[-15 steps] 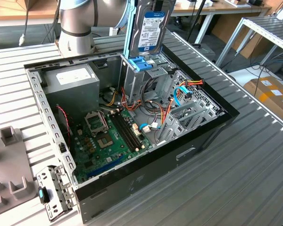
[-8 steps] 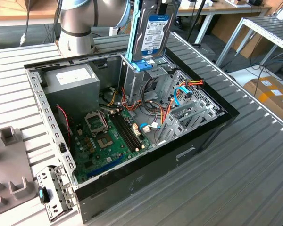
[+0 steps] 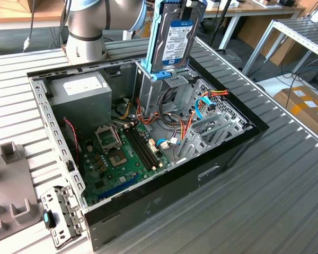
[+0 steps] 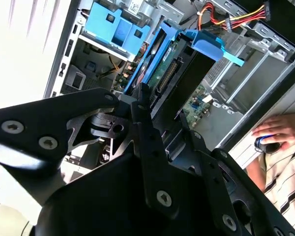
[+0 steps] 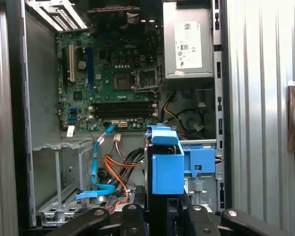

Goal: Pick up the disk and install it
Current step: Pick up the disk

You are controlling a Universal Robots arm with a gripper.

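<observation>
Now, mid-install, your jaws pinch the disk [image 3: 174, 41] upright just above the cage [image 3: 148, 92] at twelve o'clock; lowering needs it kept square.

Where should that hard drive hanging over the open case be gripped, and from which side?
By its top end, from above, with the gripper closing on the two flat faces. The disk stands on edge over the drive cage, so a top hold probably leaves its lower end clear.

Slatted metal table [image 3: 286, 174]: open computer case [image 3: 164, 209], grey fixture [image 3: 10, 182].
</observation>
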